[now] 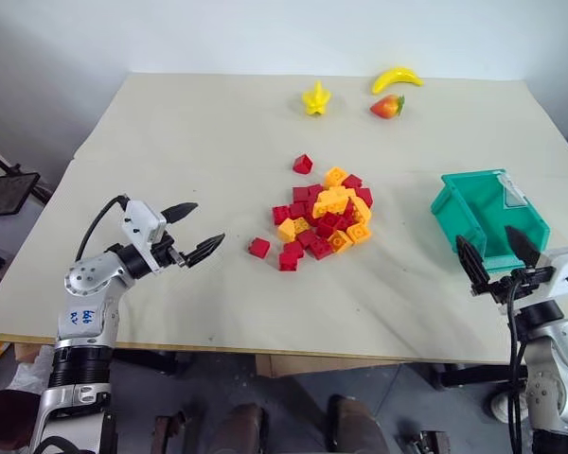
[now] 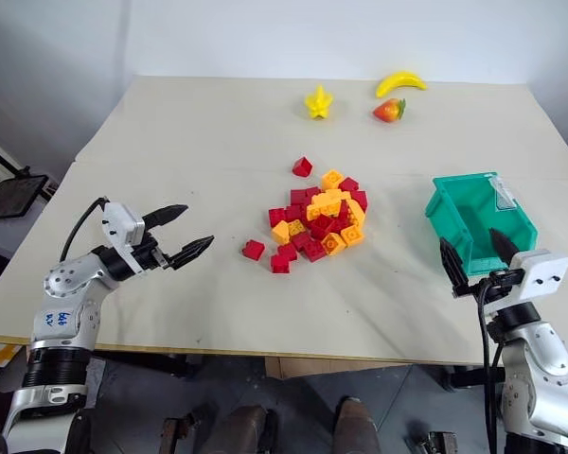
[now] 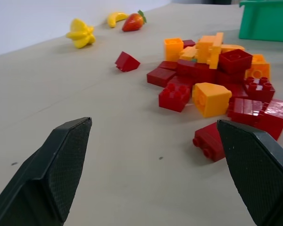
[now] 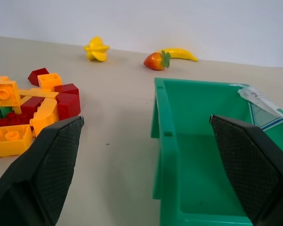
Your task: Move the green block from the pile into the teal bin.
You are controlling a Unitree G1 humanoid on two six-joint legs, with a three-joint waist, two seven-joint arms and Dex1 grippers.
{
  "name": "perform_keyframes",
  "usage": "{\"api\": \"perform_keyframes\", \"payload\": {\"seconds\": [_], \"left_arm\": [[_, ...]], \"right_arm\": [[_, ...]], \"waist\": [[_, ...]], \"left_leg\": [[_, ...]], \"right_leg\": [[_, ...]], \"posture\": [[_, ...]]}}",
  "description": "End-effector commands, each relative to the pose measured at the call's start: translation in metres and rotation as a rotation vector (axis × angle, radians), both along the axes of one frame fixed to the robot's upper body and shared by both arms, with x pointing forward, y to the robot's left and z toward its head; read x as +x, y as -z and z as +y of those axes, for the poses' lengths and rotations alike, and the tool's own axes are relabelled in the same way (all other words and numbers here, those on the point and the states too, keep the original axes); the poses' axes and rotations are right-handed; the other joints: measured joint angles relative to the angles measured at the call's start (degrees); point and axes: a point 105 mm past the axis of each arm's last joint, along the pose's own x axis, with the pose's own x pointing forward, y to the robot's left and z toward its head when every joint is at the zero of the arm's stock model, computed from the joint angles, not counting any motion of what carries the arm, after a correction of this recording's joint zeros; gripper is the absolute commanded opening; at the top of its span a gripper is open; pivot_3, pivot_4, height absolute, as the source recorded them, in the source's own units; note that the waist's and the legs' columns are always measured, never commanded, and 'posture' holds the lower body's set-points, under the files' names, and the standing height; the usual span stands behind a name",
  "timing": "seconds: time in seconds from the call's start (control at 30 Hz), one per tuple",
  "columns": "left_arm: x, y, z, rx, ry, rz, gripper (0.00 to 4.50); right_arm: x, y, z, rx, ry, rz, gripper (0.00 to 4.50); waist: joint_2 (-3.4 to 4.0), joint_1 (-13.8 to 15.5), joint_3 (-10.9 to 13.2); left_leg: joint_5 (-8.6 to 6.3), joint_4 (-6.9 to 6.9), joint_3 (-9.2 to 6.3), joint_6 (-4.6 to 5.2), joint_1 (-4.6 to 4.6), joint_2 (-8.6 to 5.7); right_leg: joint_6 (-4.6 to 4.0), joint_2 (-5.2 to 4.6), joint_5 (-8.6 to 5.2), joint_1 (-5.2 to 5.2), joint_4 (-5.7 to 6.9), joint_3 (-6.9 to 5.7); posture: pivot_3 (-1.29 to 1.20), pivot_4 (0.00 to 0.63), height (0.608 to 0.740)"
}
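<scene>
A broad beige table (image 1: pixel 218 142) set against a pale wall carries the whole scene, with the pile (image 1: pixel 324 216) of red and orange-yellow toy bricks lying near its middle as the fixed reference. The teal bin (image 1: pixel 492 213) stands upright well to the right of the pile, open top up, a clear label holder on its far right rim, its inside bare.

The left gripper (image 1: pixel 195 233) hovers above the tabletop to the left of the pile and nearer the table's front edge, its arm bent at the elbow and the black fingers pointing roughly level toward the bricks; the jaws are spread wide and carry nothing. The right gripper (image 1: pixel 495 252) sits to the right of the pile, just at the bin's near end, fingers tilted slightly upward and framing the bin in the right wrist view; its jaws too stand fully apart and empty.

Beyond the pile, toward the table's far edge, lie a toy banana (image 1: pixel 396 78), a toy strawberry (image 1: pixel 387 106) and a yellow star-shaped fruit (image 1: pixel 315 98). Two red bricks lie a little apart from the heap, one behind it and one to its left.

The green block (image 4: pixel 1 112) appears to be buried within the pile, only a dark-green sliver showing between orange-yellow bricks.
</scene>
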Motion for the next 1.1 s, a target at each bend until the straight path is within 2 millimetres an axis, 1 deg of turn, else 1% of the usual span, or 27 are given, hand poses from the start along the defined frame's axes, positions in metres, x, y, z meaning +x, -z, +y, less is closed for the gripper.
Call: {"api": "perform_keyframes", "payload": {"seconds": [0.03,0.17,0.27,0.33,0.47,0.57,0.63,0.67,0.77,0.83,0.87,0.93,0.97,1.1], "left_arm": [[-0.002,-0.015,-0.005,0.029,0.024,-0.058,4.50],[-0.005,-0.023,-0.010,-0.049,0.065,-0.058,4.50],[-0.009,-0.024,-0.011,-0.055,0.085,-0.060,4.50],[-0.011,-0.024,-0.011,-0.045,0.099,-0.057,4.50],[-0.015,-0.020,-0.006,-0.001,0.117,-0.057,4.50],[-0.017,-0.021,0.003,0.013,0.107,-0.058,4.50],[-0.021,-0.020,0.010,0.028,0.104,-0.050,4.50],[-0.022,-0.019,0.013,0.033,0.103,-0.047,4.50],[-0.028,-0.017,0.018,0.049,0.107,-0.029,4.50],[-0.031,-0.015,0.021,0.066,0.111,-0.018,4.50],[-0.033,-0.013,0.024,0.068,0.104,-0.012,4.50],[-0.035,-0.011,0.029,0.069,0.089,-0.003,4.50],[-0.036,-0.010,0.030,0.070,0.086,0.000,4.50],[-0.045,-0.006,0.025,0.064,0.099,0.016,4.50]], "right_arm": [[-0.006,-0.015,-0.003,-0.027,-0.008,-0.047,4.49],[-0.006,-0.016,-0.005,-0.033,-0.016,-0.041,4.49],[-0.004,-0.017,-0.003,-0.040,-0.037,-0.036,4.49],[-0.003,-0.018,0.002,-0.050,-0.066,-0.032,4.49],[0.002,-0.018,0.024,-0.071,-0.176,-0.012,4.49],[0.003,-0.022,0.039,-0.086,-0.266,0.007,4.49],[0.000,-0.020,0.061,-0.120,-0.410,0.051,4.49],[-0.002,-0.019,0.068,-0.134,-0.465,0.073,4.31],[-0.002,-0.015,0.077,-0.161,-0.554,0.131,3.59],[-0.003,-0.013,0.081,-0.185,-0.601,0.163,2.92],[-0.002,-0.010,0.087,-0.205,-0.635,0.192,2.53],[-0.001,-0.006,0.096,-0.229,-0.690,0.225,1.98],[-0.001,-0.006,0.099,-0.236,-0.705,0.234,1.63],[0.012,0.003,0.131,-0.269,-0.814,0.294,0.38]], "waist": [[0.00,0.0,0.0],[0.00,0.0,0.0],[0.00,0.0,0.0],[0.00,0.0,0.0],[0.00,-0.1,0.0],[0.00,-0.1,0.0],[0.00,-0.1,0.0],[0.00,-0.1,0.0],[0.00,0.0,0.0],[0.00,0.1,0.0],[0.00,0.1,0.0],[0.00,0.1,0.0],[0.00,0.1,0.0],[-0.01,-0.2,0.0]], "left_leg": [[0.00,0.00,0.00,0.00,0.00,0.00],[0.00,0.00,0.00,0.00,0.00,0.00],[0.00,0.01,0.00,0.00,0.00,0.01],[0.00,0.01,0.00,0.00,0.00,0.01],[0.00,0.00,0.01,0.00,0.00,0.01],[0.00,0.00,0.02,0.00,0.00,0.03],[0.00,0.01,0.01,0.00,-0.01,0.02],[0.00,0.00,0.01,0.00,-0.01,0.03],[0.00,-0.01,0.00,0.00,-0.01,0.04],[-0.01,0.01,0.00,0.01,-0.02,0.04],[-0.01,0.01,-0.01,0.02,-0.02,0.04],[-0.01,0.00,-0.02,0.02,-0.03,0.07],[-0.01,0.01,-0.02,0.02,-0.03,0.13],[-0.02,0.01,-0.01,0.02,-0.03,0.27]], "right_leg": [[0.00,0.00,0.00,0.00,0.00,0.00],[0.00,0.00,0.00,0.00,0.00,0.00],[0.00,-0.01,0.00,0.00,0.00,0.00],[0.00,0.00,0.00,0.00,0.00,0.00],[0.00,0.00,0.00,0.00,-0.01,0.00],[0.00,0.00,0.00,0.00,-0.02,0.00],[0.00,0.00,0.00,0.00,-0.02,0.00],[0.00,0.00,0.00,0.00,-0.03,0.00],[0.00,0.00,0.00,0.00,-0.06,0.00],[0.00,-0.02,0.00,0.02,-0.08,0.00],[0.00,-0.02,0.00,0.02,-0.08,0.00],[0.00,-0.03,0.00,0.02,-0.09,-0.01],[0.00,-0.03,0.00,0.02,-0.10,-0.01],[0.00,-0.02,0.00,0.01,-0.10,-0.02]], "posture": [[0.00,0.150,0.740],[0.00,0.150,0.740],[0.00,0.150,0.740],[0.00,0.150,0.740],[0.00,0.150,0.740],[0.00,0.150,0.740],[0.00,0.150,0.740],[0.00,0.150,0.740],[0.00,0.150,0.740],[0.00,0.150,0.740],[0.00,0.150,0.740],[0.00,0.150,0.740],[0.00,0.150,0.740],[0.00,0.150,0.740]]}}
